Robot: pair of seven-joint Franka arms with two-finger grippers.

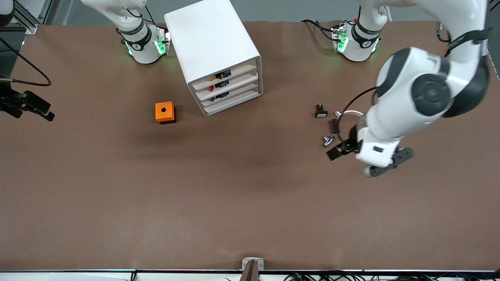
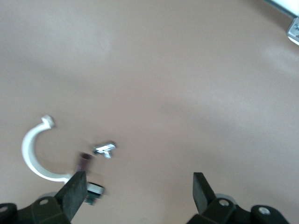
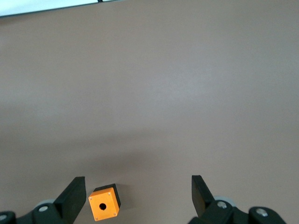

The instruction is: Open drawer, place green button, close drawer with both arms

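I hold the left gripper wide open, empty, high above the table, off to the side of the small parts; the white plastic cabinet's third drawer sits shut; the right gripper waits spread, empty.

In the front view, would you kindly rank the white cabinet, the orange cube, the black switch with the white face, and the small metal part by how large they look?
Largest to smallest, as they look in the front view:
1. White cabinet
2. Orange cube
3. Black switch
4. Small metal part
The last two look close in size, so their order is unsure.
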